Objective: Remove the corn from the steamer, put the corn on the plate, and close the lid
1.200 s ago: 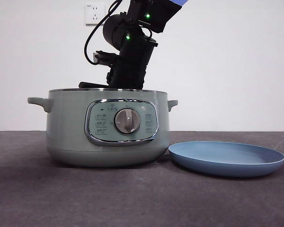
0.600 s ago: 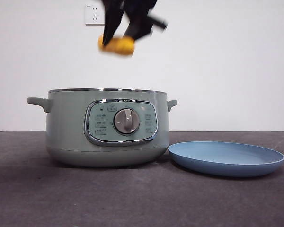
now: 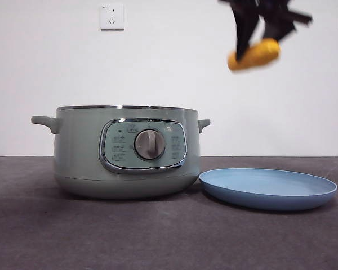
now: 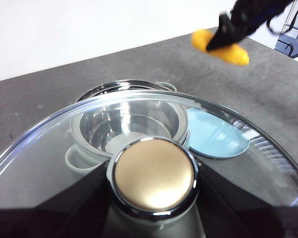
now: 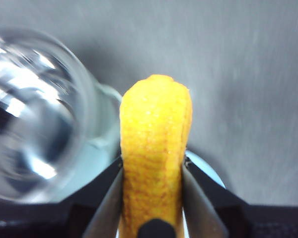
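while the plate [image 3: 268, 189] lies low on the dark table [image 3: 158, 236] just beside the steamer [image 3: 124, 152], the pot stands open with no cover. higher up, the right gripper [image 3: 258, 40] pinches the corn [image 3: 254, 55] firmly in the air, above the plate. the left gripper [image 4: 154, 218] clasps the knob of the lid [image 4: 154, 176], held above the pot.

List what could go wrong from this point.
1. The right tool carries the corn high above the plate; a slip or early release might send it rolling off.
2. The left tool holds the lid by its knob above the open steamer; glass could tilt or strike the rim.
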Controlling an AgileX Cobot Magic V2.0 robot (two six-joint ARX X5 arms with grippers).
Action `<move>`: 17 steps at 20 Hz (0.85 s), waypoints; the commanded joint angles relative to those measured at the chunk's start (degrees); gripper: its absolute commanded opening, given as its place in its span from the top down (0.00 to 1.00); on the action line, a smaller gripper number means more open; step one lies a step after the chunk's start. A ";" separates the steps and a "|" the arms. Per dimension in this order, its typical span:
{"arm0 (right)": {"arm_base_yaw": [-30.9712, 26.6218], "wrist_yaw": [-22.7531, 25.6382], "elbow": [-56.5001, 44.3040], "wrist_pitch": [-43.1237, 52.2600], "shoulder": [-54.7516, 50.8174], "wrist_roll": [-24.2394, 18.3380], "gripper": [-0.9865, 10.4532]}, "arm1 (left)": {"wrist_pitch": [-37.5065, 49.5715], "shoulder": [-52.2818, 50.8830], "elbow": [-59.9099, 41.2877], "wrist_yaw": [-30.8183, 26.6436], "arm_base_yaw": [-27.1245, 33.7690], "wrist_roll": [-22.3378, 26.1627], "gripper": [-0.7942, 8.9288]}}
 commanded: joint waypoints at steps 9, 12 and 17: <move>-0.83 -2.97 -31.23 26.88 0.35 4.20 0.92 | 2.73 -0.61 0.42 0.00 0.09 -0.26 0.93; -0.83 -2.86 -36.57 32.59 0.37 5.66 0.92 | 2.78 -0.46 0.42 0.00 0.09 -0.26 0.93; -0.83 -1.05 -43.43 40.87 0.42 7.13 0.92 | 2.97 0.28 0.42 0.00 0.09 -0.26 0.93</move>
